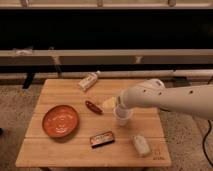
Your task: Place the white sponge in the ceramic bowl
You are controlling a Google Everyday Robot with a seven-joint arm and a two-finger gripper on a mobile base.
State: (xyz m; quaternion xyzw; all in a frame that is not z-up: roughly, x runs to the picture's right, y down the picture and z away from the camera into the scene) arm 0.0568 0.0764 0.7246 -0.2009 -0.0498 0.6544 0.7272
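Our end effector (pixel 122 115) hangs mid-frame over the table (pixel 60 90); we cannot tell if it holds anything. The white sponge (pixel 109 102) sits at the table's front right. We should move over it, drop straight, squeeze softly, then carry it to the ceramic bowl (pixel 60 121), lower left.

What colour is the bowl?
The round ceramic bowl is orange-brown, camera view; claw is right of it.

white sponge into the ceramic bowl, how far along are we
Nothing done: the ceramic bowl holds no sponge. In hand: the end effector is well above the middle of the table, beside a pale piece, not the white sponge. Left: grasp, carry to the bowl, release.
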